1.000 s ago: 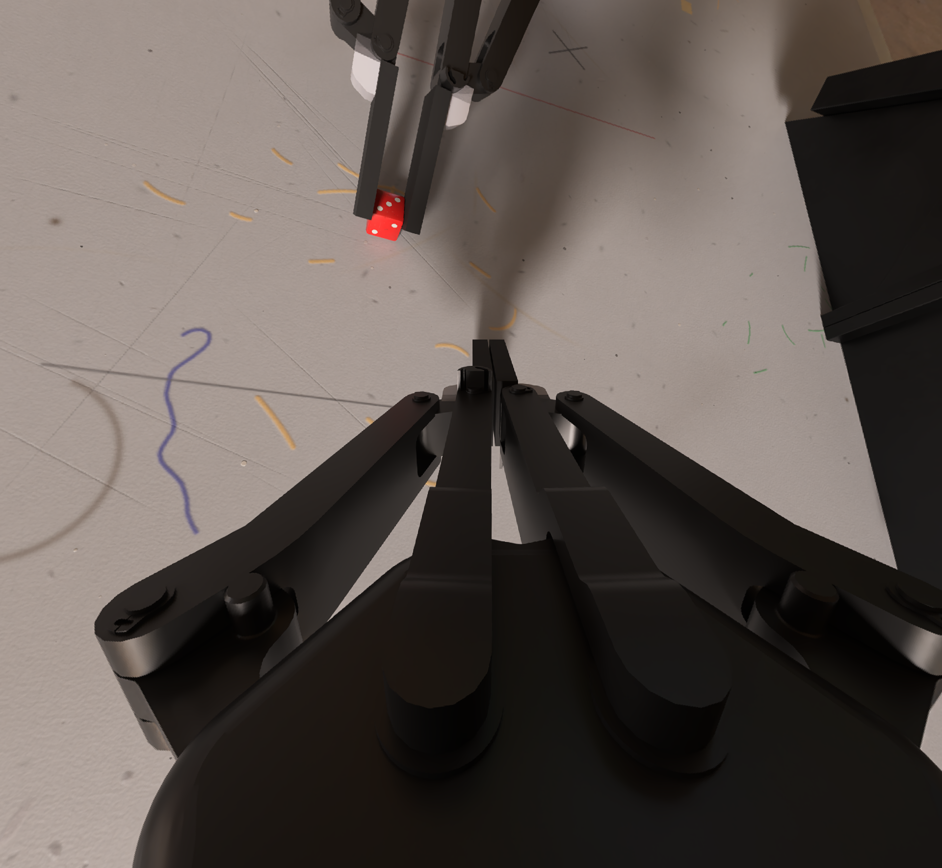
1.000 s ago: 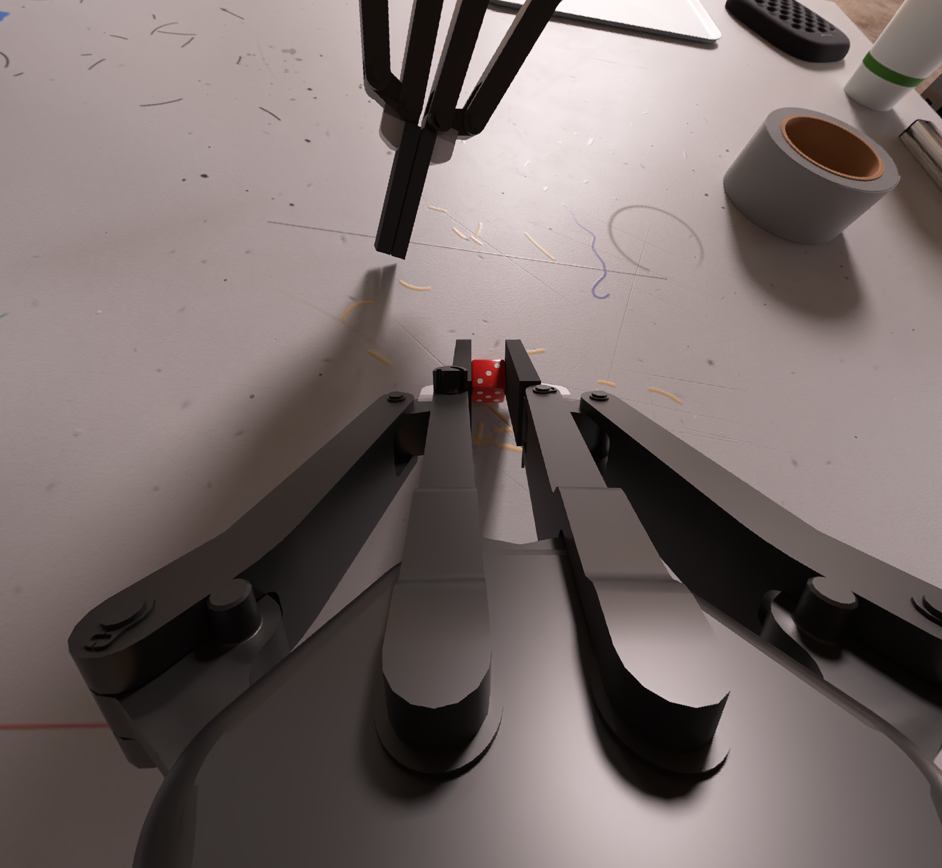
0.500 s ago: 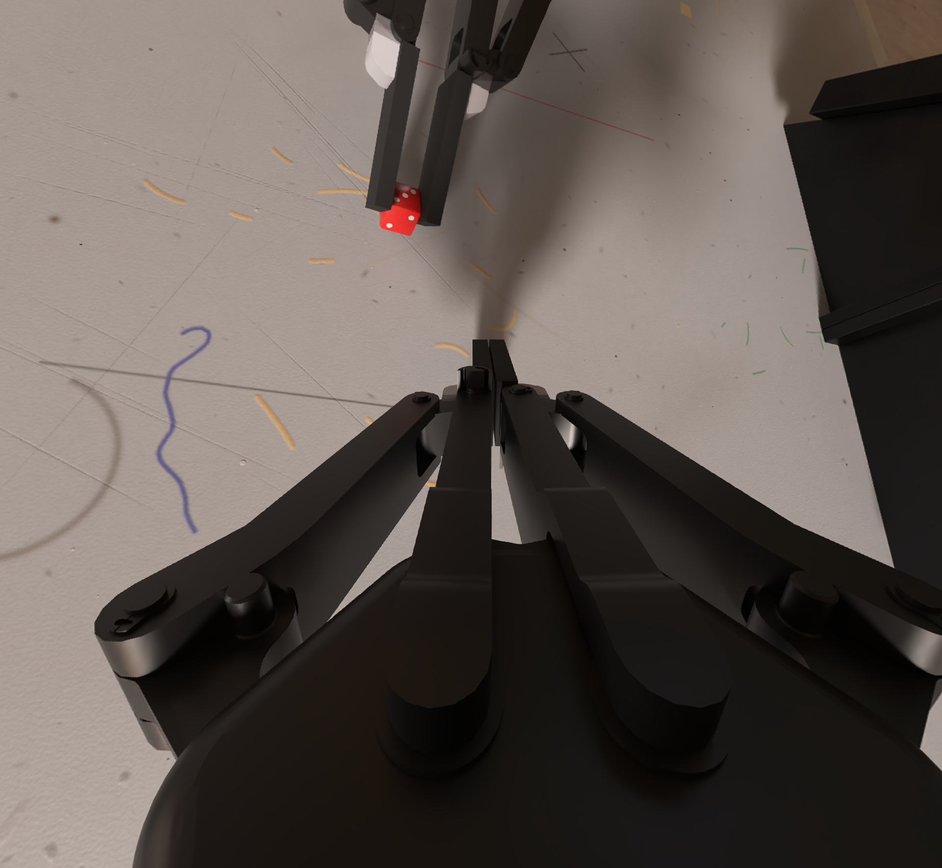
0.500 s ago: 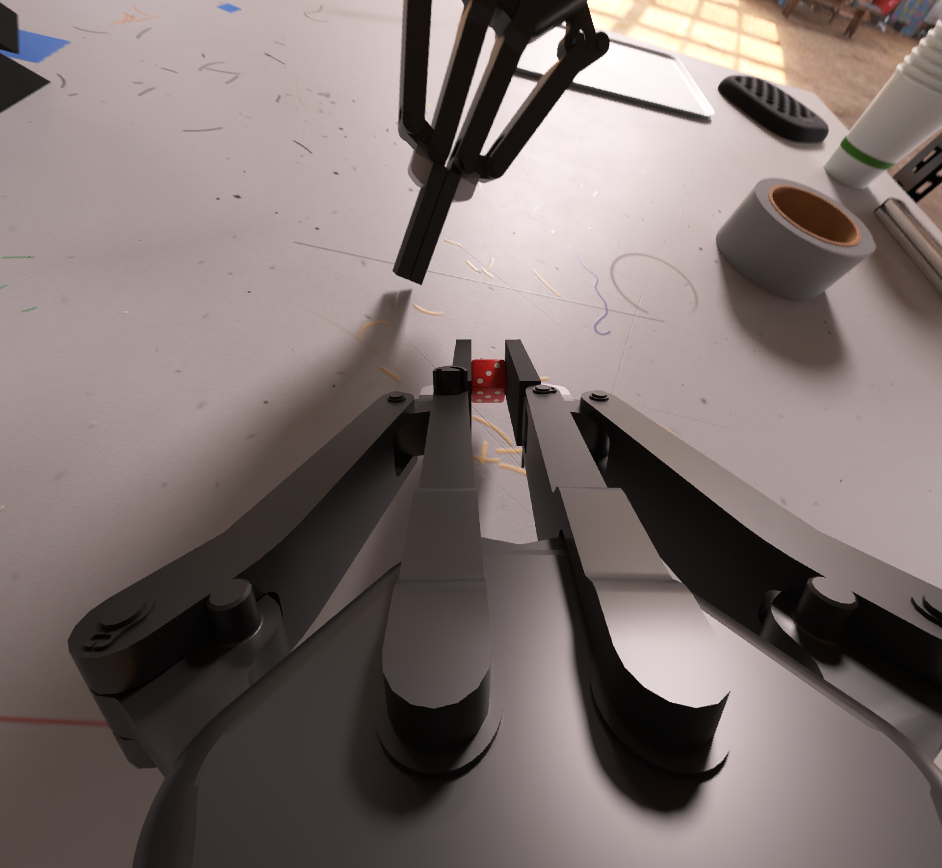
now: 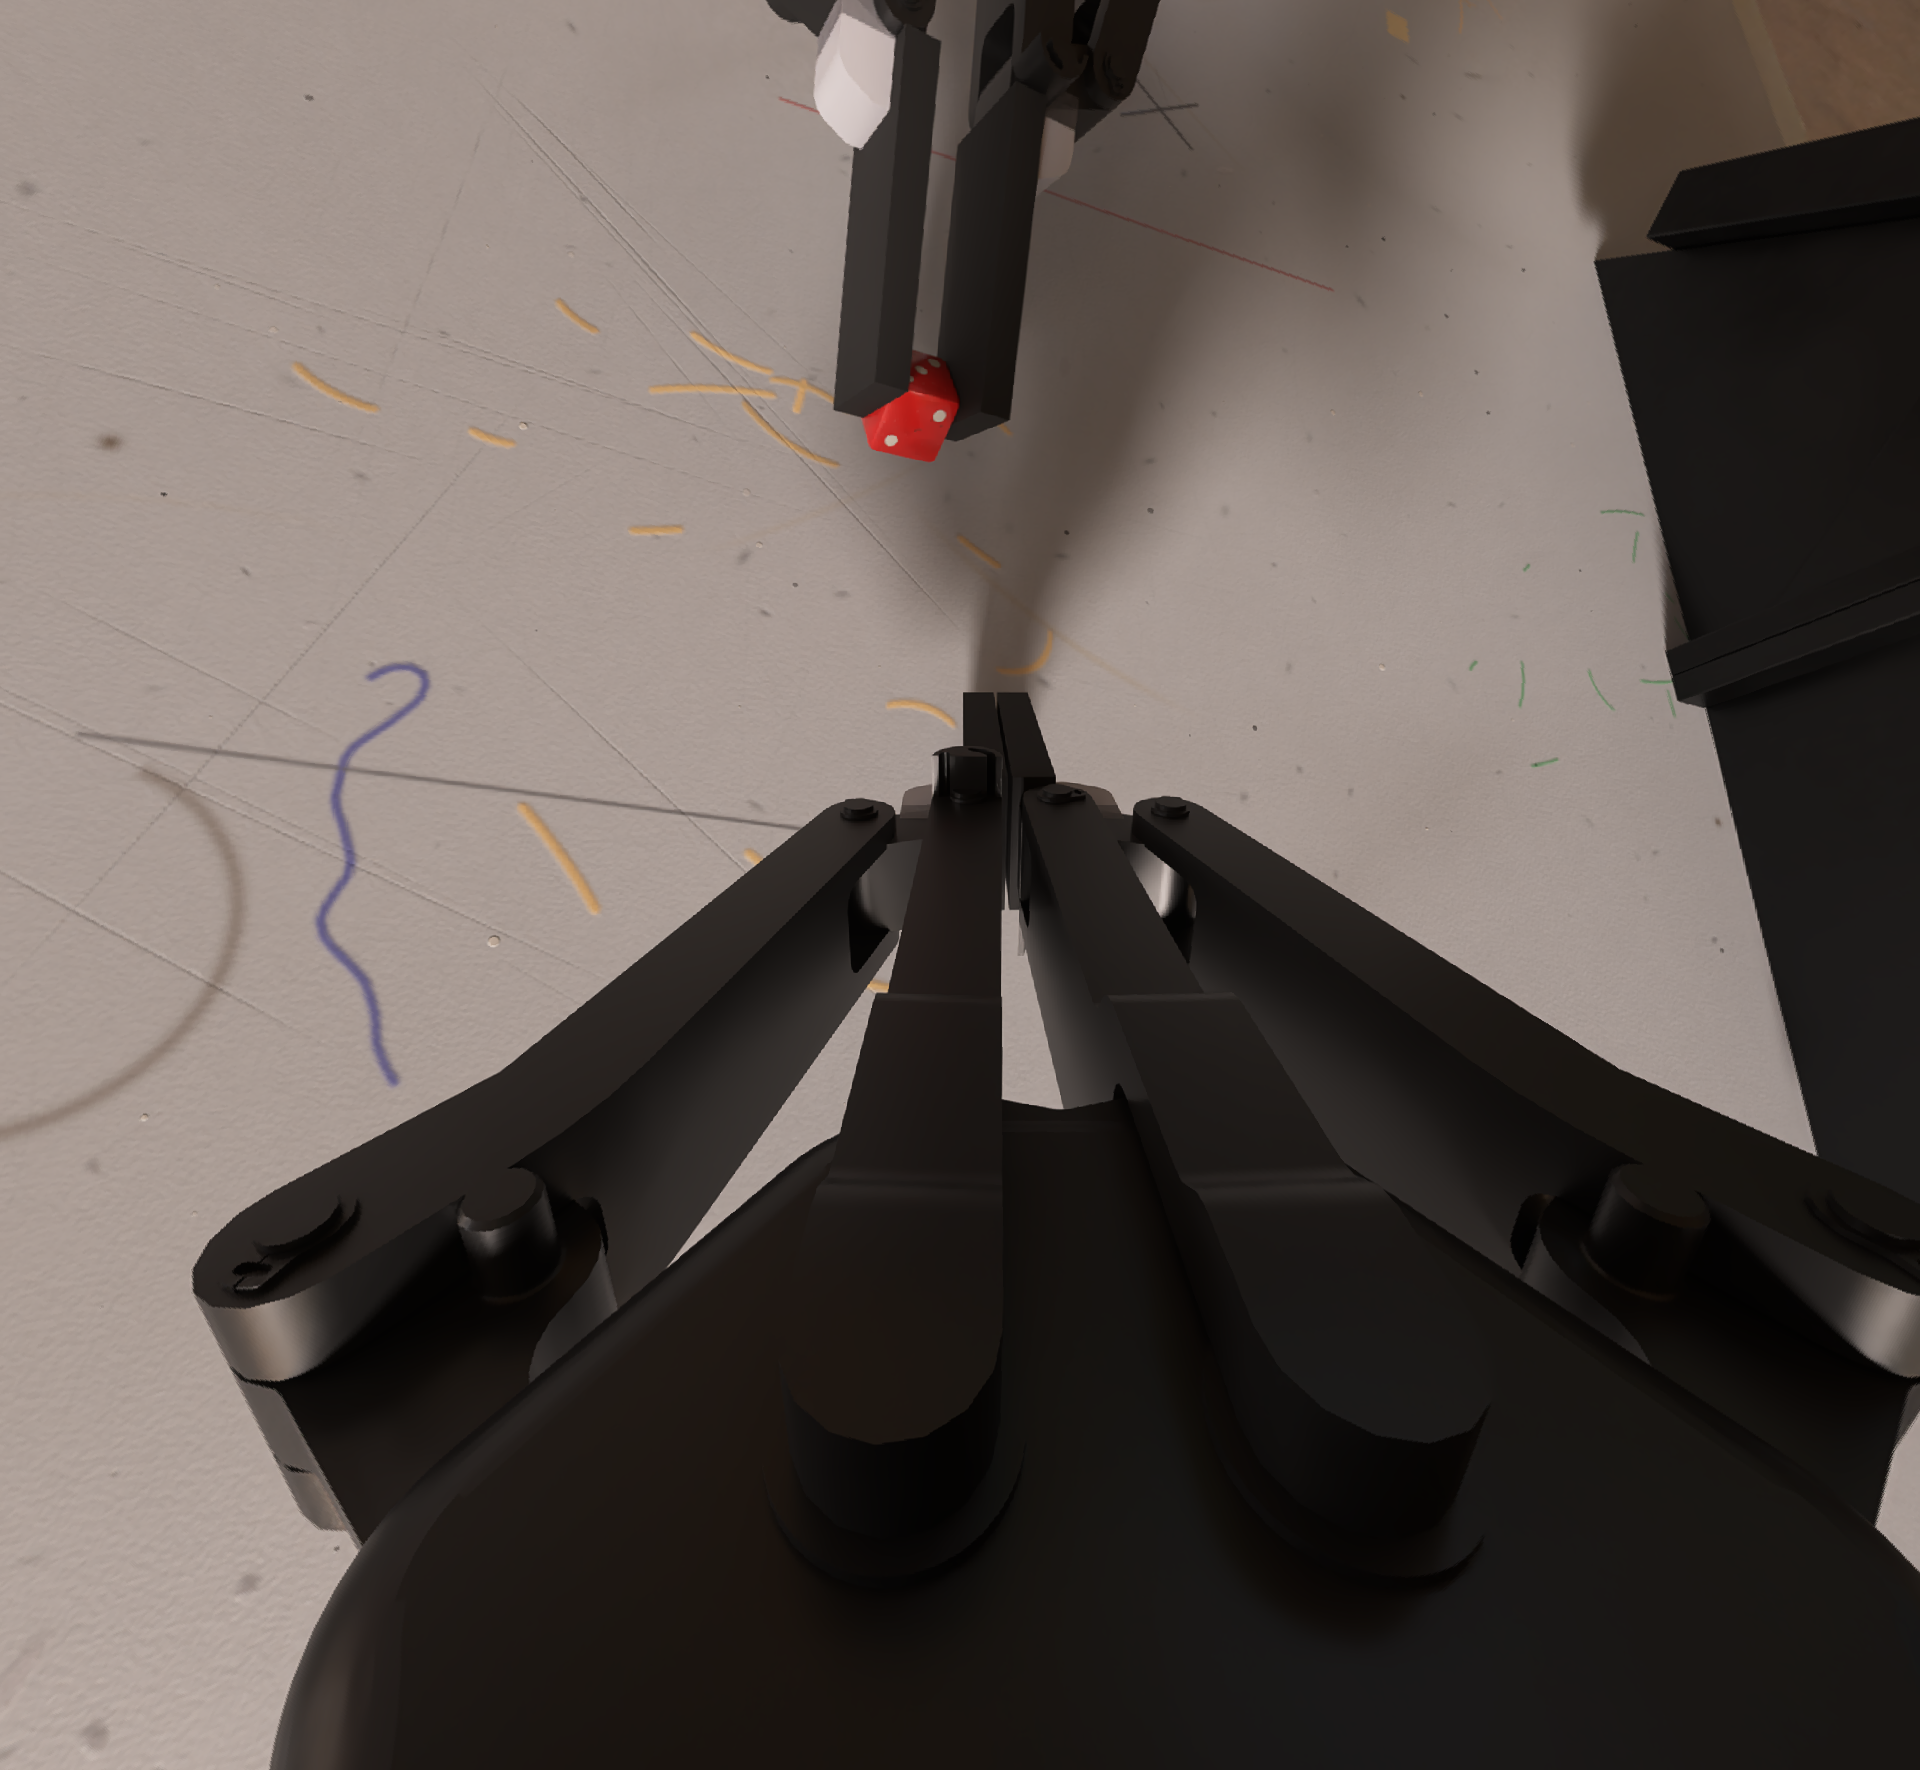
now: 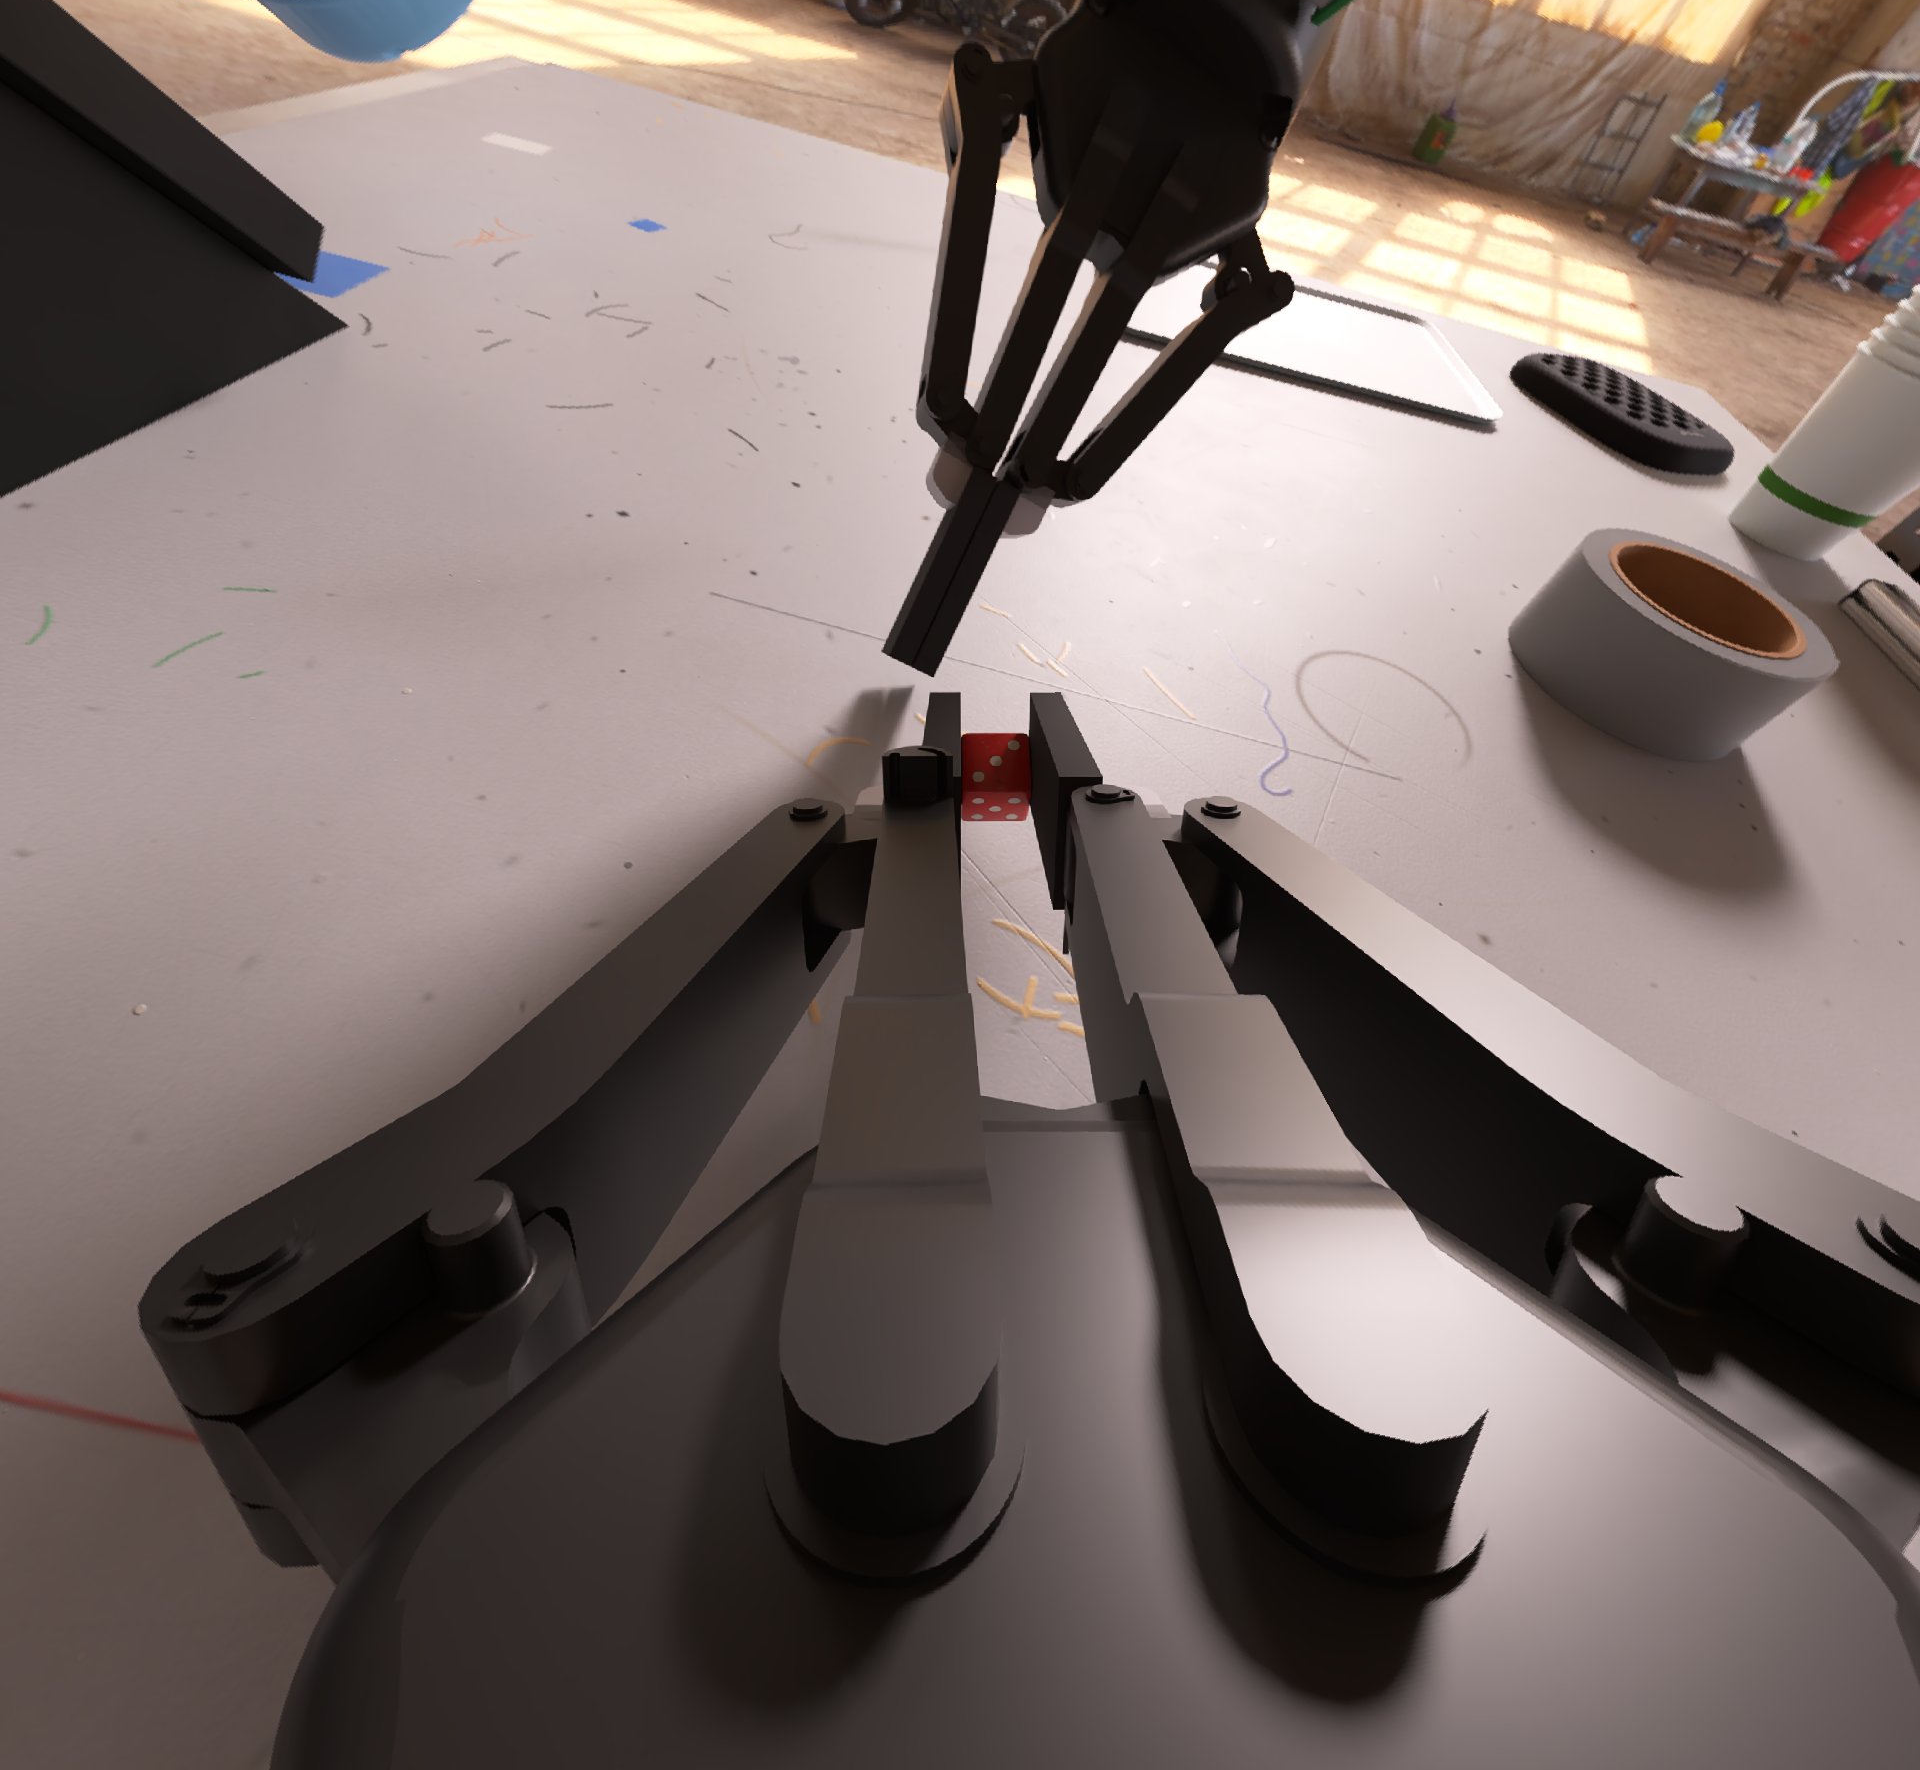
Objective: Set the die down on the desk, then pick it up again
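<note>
Red die (image 6: 994, 777) sits pinched between the right gripper's (image 6: 992, 733) two fingers, near their tips, jaws narrowed to just the die's width. White pips show on two faces. From the left wrist view the die (image 5: 912, 416) pokes out below the finger ends, one corner down, slightly skewed in the grip.

Change over the last second: the right gripper has lifted and tipped back. Its camera showed mostly desk before; now the far room is in view. The die has come up with it and hangs clear of the desk (image 6: 416, 681), over the scatter of tan streaks (image 5: 727, 380).

Judgement: that reads as the second half of the task, the re-pick, with the lift under way or nearly done. The skewed seat is the one risk; a jolt could roll the die out.

Left gripper (image 5: 995, 704) hovers close by, fingers pressed together on nothing, tips just above the desk, taking no part.

Farther out: tape roll (image 6: 1673, 650), white cup stack (image 6: 1839, 463), black perforated pad (image 6: 1621, 411), flat tray (image 6: 1351, 349).
</note>
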Robot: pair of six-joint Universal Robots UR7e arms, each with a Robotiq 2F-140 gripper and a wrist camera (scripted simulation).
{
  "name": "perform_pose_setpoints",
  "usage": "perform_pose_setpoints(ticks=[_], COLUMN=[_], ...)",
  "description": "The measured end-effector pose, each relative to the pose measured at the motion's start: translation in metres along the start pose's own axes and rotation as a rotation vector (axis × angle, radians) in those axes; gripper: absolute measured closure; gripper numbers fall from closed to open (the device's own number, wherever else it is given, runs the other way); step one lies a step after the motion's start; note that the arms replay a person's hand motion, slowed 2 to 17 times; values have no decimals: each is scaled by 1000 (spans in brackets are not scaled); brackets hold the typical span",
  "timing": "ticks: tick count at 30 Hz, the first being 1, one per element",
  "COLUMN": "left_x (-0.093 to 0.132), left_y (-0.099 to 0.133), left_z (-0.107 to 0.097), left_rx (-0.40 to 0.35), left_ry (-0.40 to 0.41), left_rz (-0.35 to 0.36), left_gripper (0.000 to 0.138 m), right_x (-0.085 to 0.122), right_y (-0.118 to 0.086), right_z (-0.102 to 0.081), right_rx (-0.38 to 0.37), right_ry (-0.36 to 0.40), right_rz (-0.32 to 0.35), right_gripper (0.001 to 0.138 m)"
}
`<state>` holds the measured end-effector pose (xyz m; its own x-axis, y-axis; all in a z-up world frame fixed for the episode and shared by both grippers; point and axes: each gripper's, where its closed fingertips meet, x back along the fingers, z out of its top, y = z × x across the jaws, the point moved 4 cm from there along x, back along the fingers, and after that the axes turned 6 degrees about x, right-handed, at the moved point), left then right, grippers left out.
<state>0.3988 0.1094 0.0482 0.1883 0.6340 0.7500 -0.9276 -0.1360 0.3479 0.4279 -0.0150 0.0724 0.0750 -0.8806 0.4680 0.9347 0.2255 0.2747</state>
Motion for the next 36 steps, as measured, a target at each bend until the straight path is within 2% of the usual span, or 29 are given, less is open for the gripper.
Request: perform_pose_setpoints(ticks=[8,14,17,20,25,28,36], left_x=[0,0,0,0,0,0,0], left_y=[0,0,0,0,0,0,0], left_z=[0,0,0,0,0,0,0], left_rx=[6,9,10,10,10,11,8], left_ry=[3,1,-3,-5,-4,-3,-1], left_rz=[-5,-4,-4,-3,-3,-4,-1], left_gripper=[138,138,138,138,138,138,138], right_x=[-1,-4,-7,-10,-15,-18,-22], right_y=[-9,-12,-11,-11,-13,-15,-16], right_z=[7,15,20,23,25,28,31], right_rx=[2,-84,-142,-178,-166,-146,-132], right_ry=[46,32,-16,-106,-230,-253,-250], right_rz=[77,162,184,210,226,241,254], right_gripper=[121,121,121,121,121,121,121])
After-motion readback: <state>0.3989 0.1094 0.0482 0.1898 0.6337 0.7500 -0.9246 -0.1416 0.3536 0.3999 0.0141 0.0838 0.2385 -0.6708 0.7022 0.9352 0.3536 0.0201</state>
